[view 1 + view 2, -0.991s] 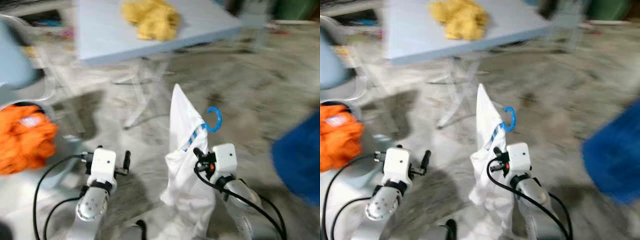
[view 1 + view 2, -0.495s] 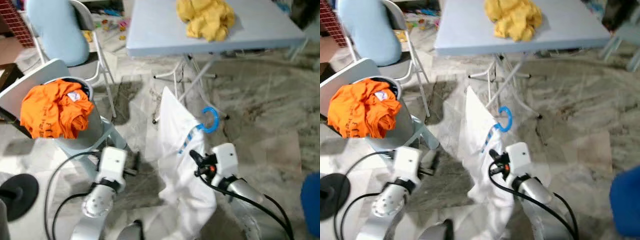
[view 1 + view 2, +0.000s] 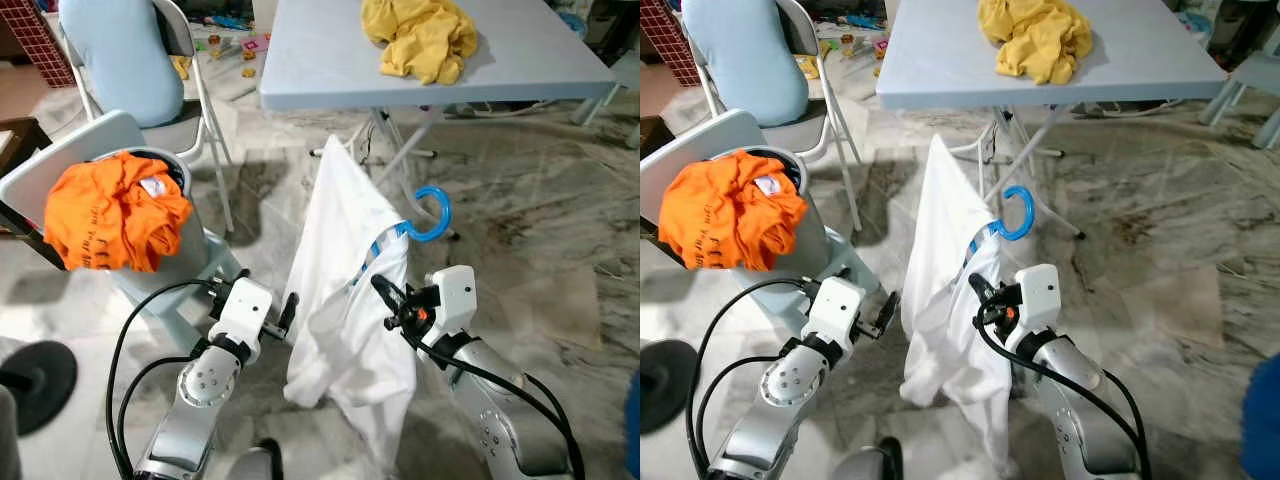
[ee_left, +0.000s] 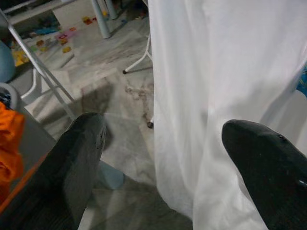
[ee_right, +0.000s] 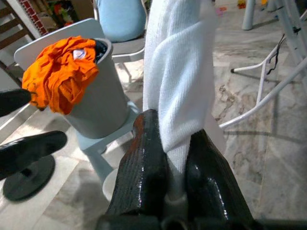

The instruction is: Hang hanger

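A white shirt (image 3: 345, 260) hangs on a hanger whose blue hook (image 3: 432, 215) sticks out to the right at its top. My right gripper (image 3: 384, 292) is shut on the hanger through the shirt's cloth, holding it up above the floor. The right wrist view shows its fingers (image 5: 144, 163) pinched on a fold of the white cloth (image 5: 180, 81). My left gripper (image 3: 288, 312) is open, right beside the shirt's left edge at mid height. In the left wrist view the shirt (image 4: 216, 86) hangs just ahead of the spread fingers (image 4: 79, 158).
A grey-blue folding table (image 3: 330, 70) with a yellow cloth (image 3: 425, 38) stands ahead. At my left a grey bin (image 3: 185, 255) holds an orange garment (image 3: 110, 210). Behind it stands a chair with a light blue cushion (image 3: 115, 55). A black round base (image 3: 35, 385) lies far left.
The camera has swung and steadied, so the whole scene has shifted. The left gripper now sits closer to the shirt's left edge. The right gripper still holds the hanger.
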Robot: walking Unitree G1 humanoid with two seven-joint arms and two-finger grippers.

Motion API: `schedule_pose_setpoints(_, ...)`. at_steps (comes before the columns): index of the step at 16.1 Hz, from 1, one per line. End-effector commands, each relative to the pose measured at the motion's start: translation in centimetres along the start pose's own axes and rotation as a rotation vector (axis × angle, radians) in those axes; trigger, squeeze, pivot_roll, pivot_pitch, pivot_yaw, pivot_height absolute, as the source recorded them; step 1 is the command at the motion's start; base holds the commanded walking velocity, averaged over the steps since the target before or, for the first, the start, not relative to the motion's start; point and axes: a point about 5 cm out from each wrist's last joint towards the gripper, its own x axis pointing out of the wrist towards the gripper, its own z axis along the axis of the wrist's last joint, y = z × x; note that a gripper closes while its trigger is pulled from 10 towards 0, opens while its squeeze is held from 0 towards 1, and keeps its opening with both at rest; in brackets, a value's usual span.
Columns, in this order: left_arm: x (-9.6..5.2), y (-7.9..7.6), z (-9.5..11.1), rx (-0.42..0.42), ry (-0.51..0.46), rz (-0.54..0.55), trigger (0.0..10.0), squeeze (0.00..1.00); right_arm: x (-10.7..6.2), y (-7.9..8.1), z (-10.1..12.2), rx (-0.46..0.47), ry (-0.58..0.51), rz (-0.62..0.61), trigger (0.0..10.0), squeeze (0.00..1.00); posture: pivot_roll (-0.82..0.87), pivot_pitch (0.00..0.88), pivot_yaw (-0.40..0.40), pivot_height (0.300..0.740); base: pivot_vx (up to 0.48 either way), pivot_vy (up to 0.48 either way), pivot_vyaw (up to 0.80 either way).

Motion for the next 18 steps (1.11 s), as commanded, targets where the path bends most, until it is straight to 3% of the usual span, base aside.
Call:
schedule_pose_setpoints(1, 0.1, 0.3, -0.1, 0.027, 0.001, 0.002, 10.0, 0.0, 0.2, -0.1, 0.5, -0.013, -0.037, -0.006, 10.0, 0.0, 0.01, 0.041, 0.048, 0.74, 0.0, 0.0, 0.0)
schedule_pose_setpoints(2, 0.7, 0.9, -0.2, 0.051, 0.003, 0.027, 10.0, 0.0, 0.4, -0.1, 0.2, -0.013, -0.018, 0.008, 10.0, 0.0, 0.02, 0.005, 0.056, 0.74, 0.0, 0.0, 0.0)
schedule_pose_setpoints(3, 1.0, 1.2, -0.1, 0.054, -0.002, 0.039, 10.0, 0.0, 0.4, 0.2, 0.2, -0.005, -0.012, 0.043, 10.0, 0.0, 0.02, 0.003, 0.056, 0.74, 0.0, 0.0, 0.0)
schedule_pose_setpoints(4, 1.8, 1.7, 0.5, 0.058, -0.034, 0.042, 10.0, 0.0, 0.2, 0.8, 0.5, -0.003, 0.006, 0.154, 10.0, 0.0, 0.01, 0.0, 0.057, 0.74, 0.0, 0.0, 0.0)
schedule_pose_setpoints(6, 2.4, 2.0, 1.0, 0.053, -0.062, 0.039, 10.0, 0.0, -0.2, 0.5, 0.9, 0.011, 0.031, 0.209, 10.0, 0.0, 0.0, 0.0, 0.058, 0.74, 0.0, 0.0, 0.0)
schedule_pose_setpoints(7, 2.9, 1.7, 1.3, 0.051, -0.078, 0.027, 10.0, 0.0, -0.5, 0.3, 1.3, 0.023, 0.035, 0.245, 10.0, 0.0, -0.01, 0.0, 0.06, 0.74, 0.0, 0.0, 0.0)
schedule_pose_setpoints(8, 3.5, 0.6, 1.7, 0.037, -0.098, -0.019, 10.0, 0.0, -0.9, 0.3, 1.7, 0.032, 0.039, 0.279, 10.0, 0.0, -0.03, 0.008, 0.062, 0.74, 0.0, 0.0, 0.0)
schedule_pose_setpoints(10, 3.9, -0.5, 2.1, 0.008, -0.121, -0.057, 10.0, 0.0, -0.9, 0.4, 2.1, 0.032, 0.024, 0.268, 10.0, 0.0, -0.06, 0.02, 0.063, 0.74, 0.0, 0.0, 0.0)
schedule_pose_setpoints(12, 4.3, -2.7, 3.4, -0.037, -0.184, -0.138, 10.0, 0.0, -0.9, 1.0, 2.2, 0.019, 0.013, 0.265, 10.0, 0.0, -0.07, 0.023, 0.06, 0.74, 0.0, 0.0, 0.0)
schedule_pose_setpoints(14, 4.5, -3.2, 4.6, -0.079, -0.236, -0.141, 10.0, 0.0, -0.8, 1.4, 2.1, 0.013, 0.025, 0.266, 10.0, 0.0, -0.07, 0.035, 0.055, 0.74, 0.0, 0.0, 0.0)
schedule_pose_setpoints(15, 4.6, -3.1, 5.3, -0.085, -0.265, -0.138, 10.0, 0.0, -0.5, 0.9, 1.6, -0.034, 0.049, 0.216, 10.0, 0.0, -0.07, 0.042, 0.051, 0.74, 0.0, 0.0, 0.0)
schedule_pose_setpoints(18, 4.4, -2.5, 5.2, -0.08, -0.269, -0.127, 10.0, 0.0, 0.0, 1.0, 1.6, -0.03, 0.056, 0.213, 10.0, 0.0, -0.06, 0.048, 0.047, 0.74, 0.0, 0.0, 0.0)
